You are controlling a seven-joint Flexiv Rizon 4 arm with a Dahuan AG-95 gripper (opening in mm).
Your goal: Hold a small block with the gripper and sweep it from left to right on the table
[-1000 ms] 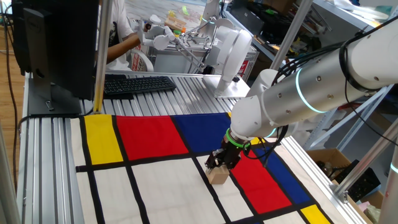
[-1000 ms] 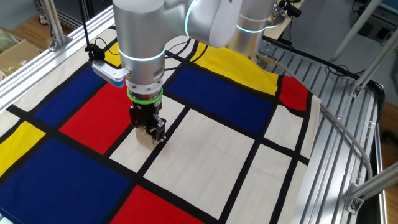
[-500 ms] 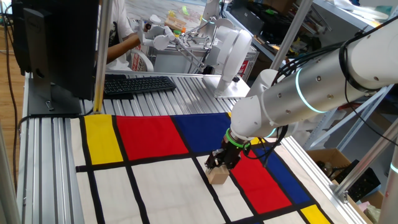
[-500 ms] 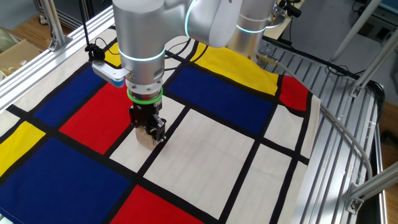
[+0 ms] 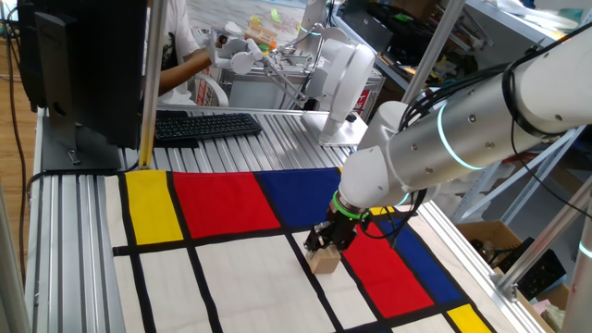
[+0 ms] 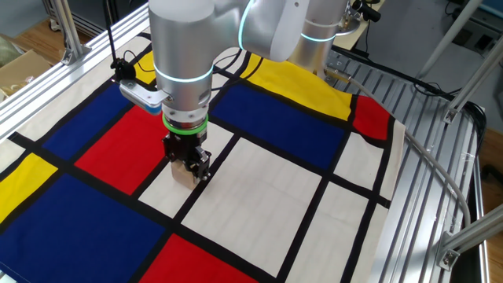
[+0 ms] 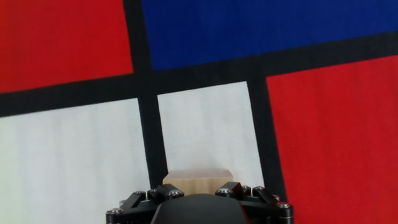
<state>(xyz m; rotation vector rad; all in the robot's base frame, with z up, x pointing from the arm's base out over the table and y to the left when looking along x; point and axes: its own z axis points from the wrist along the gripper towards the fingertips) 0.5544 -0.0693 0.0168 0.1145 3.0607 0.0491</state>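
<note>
matt wooden small block [image 5: 325, 262], cloth-topped table [image 5: 231, 277]

Small light-tan wooden cube [image 5: 325, 262] down on the cloth-topped aluminium-rail table [image 5: 65, 268], sitting in a small panel just beside a dividing line, held between the fingers of the black gripper [image 5: 326, 242] pointing straight down from directly above. Same in the other fixed view: cube [image 6: 183, 174] under gripper [image 6: 187, 163], table rails [image 6: 428, 196] off to the right. Black keyboard [image 5: 205, 125] behind the cloth on the bare rails, dark monitor [image 5: 85, 65] left of it.
</note>
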